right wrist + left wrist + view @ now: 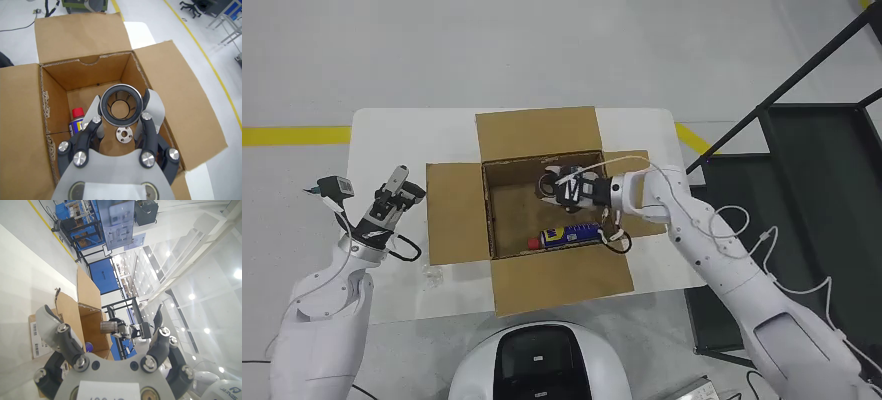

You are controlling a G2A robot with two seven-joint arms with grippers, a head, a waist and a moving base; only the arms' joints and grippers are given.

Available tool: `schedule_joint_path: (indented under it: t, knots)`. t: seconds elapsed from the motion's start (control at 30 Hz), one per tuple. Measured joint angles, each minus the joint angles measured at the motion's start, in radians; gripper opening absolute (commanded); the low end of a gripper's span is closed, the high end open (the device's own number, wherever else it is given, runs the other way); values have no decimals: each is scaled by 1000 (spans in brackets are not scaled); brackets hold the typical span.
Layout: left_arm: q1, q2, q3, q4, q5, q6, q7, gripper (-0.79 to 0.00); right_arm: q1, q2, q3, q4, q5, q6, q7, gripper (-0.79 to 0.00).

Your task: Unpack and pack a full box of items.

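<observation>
An open cardboard box (457,225) (170,79) stands on the white table (402,135), all four flaps folded out. My right gripper (560,187) (121,107) hangs above the box's far half, shut on a dark metal ring-shaped sleeve (121,106) (108,327). On the box floor lie a blue spray can with a red cap (567,237) (76,121) and a small round metal flange (123,134). My left gripper (402,185) (102,321) is held over the table left of the box, open and holding nothing.
A black metal rack (802,150) stands right of the table. A shipping label (37,336) is stuck on the box's left outer wall. Bare tabletop lies left of the box and along the far edge.
</observation>
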Motion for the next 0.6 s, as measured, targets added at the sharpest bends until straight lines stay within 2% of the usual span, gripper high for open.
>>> schedule_joint_path:
  t: [0.23, 0.5, 0.53, 0.57, 0.6]
  knots:
    - [0, 0, 0, 0, 0, 0, 0, 0, 178, -99, -237, 253, -46, -81, -48, -785]
    - [0, 0, 0, 0, 0, 0, 0, 0, 276, -168, -338, 462, -100, -122, -130, -785]
    - [0, 0, 0, 0, 0, 0, 0, 0, 285, -176, -348, 485, -108, -123, -140, -653]
    - [0, 0, 0, 0, 0, 0, 0, 0, 292, -183, -356, 501, -114, -122, -147, -376]
    - [0, 0, 0, 0, 0, 0, 0, 0, 298, -189, -363, 516, -121, -119, -155, -34]
